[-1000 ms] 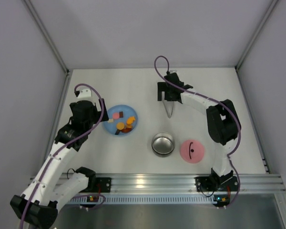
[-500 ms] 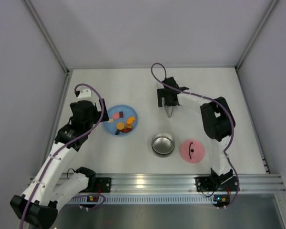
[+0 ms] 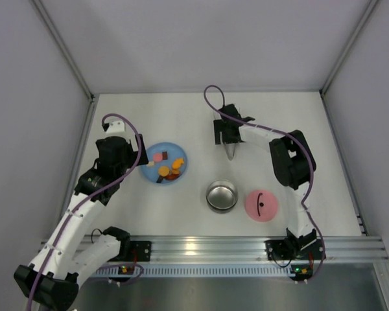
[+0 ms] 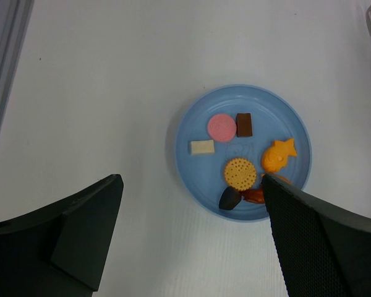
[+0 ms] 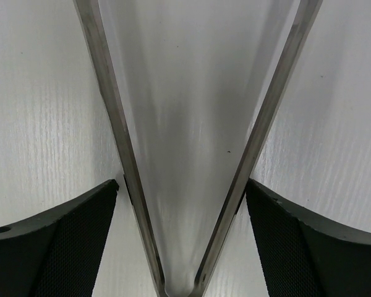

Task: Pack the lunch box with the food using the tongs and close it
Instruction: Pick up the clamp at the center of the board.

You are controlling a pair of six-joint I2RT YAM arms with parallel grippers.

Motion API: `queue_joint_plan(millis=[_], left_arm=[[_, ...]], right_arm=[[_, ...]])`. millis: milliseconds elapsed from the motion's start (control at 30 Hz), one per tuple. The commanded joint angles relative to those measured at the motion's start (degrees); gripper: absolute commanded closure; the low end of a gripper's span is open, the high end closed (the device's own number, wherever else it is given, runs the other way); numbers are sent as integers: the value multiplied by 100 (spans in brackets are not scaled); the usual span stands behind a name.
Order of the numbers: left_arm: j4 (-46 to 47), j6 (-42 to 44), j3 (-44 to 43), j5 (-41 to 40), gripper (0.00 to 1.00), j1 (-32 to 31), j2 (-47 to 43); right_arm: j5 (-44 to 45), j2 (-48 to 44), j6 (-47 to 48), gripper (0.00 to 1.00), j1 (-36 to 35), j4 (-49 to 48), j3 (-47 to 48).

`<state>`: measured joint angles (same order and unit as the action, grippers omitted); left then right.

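The step in hand looks like picking the tongs up off the desk (image 3: 168, 116). The right gripper (image 3: 227, 131) stands wide, one finger on each side of the tongs (image 5: 111, 117), which lie flat at the far middle of the desk with their joined end toward the lunch box. Its fingertips (image 5: 108, 195) sit right at the outer edges of the two arms; I cannot tell whether they press yet.

To do this well, I judge the squeeze should be gentle and even. The arms need to be held firmly enough to lift, yet kept springy enough to open and close over small pieces. Gripping near the joined end leaves a long reach but little leverage, so a straight, level lift matters.

The left gripper (image 4: 191, 179) hovers wide and empty above the plate (image 4: 297, 120).

Counted:
- one desk
- two arms
- one blue plate
- one steel lunch box (image 3: 212, 194), empty and open
- one pink lid (image 3: 269, 210) just beside it
- one pair of tongs
- eight pieces of food (image 4: 239, 173) on the plate, one partly hidden
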<state>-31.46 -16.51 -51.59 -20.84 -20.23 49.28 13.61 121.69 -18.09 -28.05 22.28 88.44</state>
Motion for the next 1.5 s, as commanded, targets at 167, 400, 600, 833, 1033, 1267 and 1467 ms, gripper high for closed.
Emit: queue_joint_plan(millis=[167, 400, 600, 833, 1033, 1267, 1467], left_arm=[[105, 52, -176, 98, 1, 19, -15], [123, 69, -167, 159, 1, 19, -15], [123, 69, -167, 186, 1, 19, -15], [123, 69, -167, 194, 1, 19, -32], [123, 78, -167, 203, 1, 28, -41], [97, 69, -176, 159, 1, 19, -50], [97, 61, -176, 159, 1, 19, -50]], right_arm=[[151, 215, -134, 22, -95, 145, 121], [37, 198, -213, 36, -95, 83, -20], [37, 31, -283, 46, -95, -14, -292], [212, -329, -274, 56, -121, 57, -416], [494, -1067, -160, 58, -209, 285, -477], [573, -1824, -90, 57, -341, 558, -530], [591, -2193, -81, 56, -438, 663, -697]])
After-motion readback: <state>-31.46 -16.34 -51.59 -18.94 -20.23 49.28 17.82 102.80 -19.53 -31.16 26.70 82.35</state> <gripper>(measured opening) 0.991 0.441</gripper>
